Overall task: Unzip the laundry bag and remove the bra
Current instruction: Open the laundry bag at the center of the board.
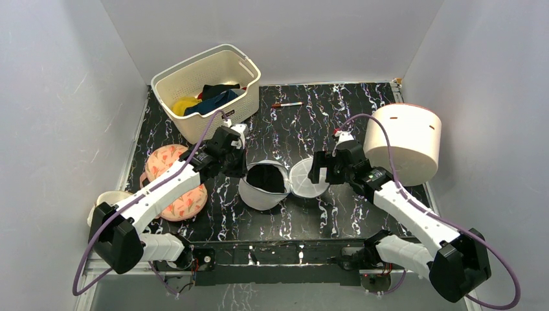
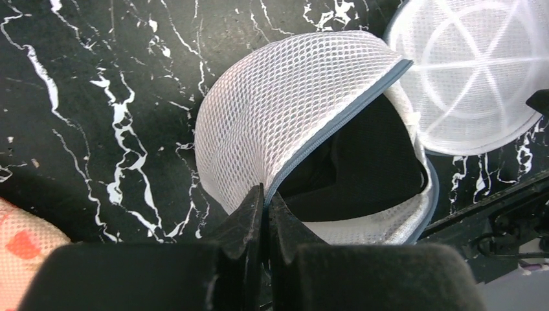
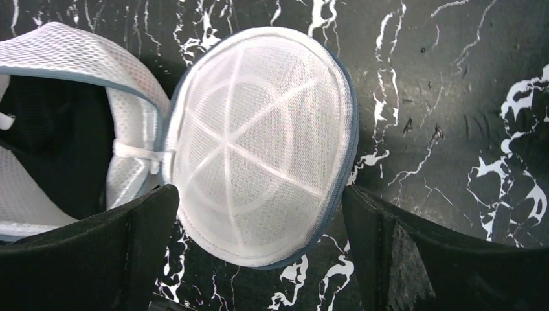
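The laundry bag (image 1: 262, 191) lies unzipped at the table's middle, with its white mesh body and flat round lid swung apart on a grey-blue zipper rim. My left gripper (image 1: 238, 167) is shut on the rim of the body, fingertips pinched together (image 2: 266, 192). The inside of the body looks dark, with a black rounded shape (image 2: 362, 162) in it. No pale-pink bra shows. My right gripper (image 1: 322, 170) is open, its fingers either side of the lid, which lies open on the table. I cannot tell if they touch it.
A cream slotted basket (image 1: 249, 68) with clothes stands at the back left. A large white cylinder (image 1: 404, 142) stands at the right. An orange-pink leaf-print pad (image 1: 162, 161) lies under my left arm. A pen (image 1: 287, 104) lies at the back.
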`<state>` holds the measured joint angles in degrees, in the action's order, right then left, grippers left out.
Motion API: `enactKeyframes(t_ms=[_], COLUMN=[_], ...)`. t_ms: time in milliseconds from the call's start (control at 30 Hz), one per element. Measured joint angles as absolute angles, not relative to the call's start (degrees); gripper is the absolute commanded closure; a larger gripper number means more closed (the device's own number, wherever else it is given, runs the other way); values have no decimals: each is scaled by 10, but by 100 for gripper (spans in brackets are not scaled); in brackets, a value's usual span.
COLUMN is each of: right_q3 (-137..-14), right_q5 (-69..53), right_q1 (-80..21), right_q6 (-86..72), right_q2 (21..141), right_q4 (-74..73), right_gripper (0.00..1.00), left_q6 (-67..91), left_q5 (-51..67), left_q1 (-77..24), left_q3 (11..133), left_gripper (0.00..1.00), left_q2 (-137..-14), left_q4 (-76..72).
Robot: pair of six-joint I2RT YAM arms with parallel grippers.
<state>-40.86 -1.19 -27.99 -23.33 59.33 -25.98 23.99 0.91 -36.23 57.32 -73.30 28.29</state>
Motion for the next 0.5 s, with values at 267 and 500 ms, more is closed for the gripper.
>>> enactKeyframes(t_ms=[267, 500], right_q3=[-392, -376], right_q5=[1, -35], right_q1=[-280, -280], right_q6=[-239, -256], right_q2=[590, 639], right_q4=[-250, -202], right_gripper=[2, 19], left_q6=[234, 236], left_q5=[-1, 1], left_q1=[-362, -362], left_q3=[571, 569], left_gripper=[100, 92], left_q2=[-723, -723], left_q4=[302, 301])
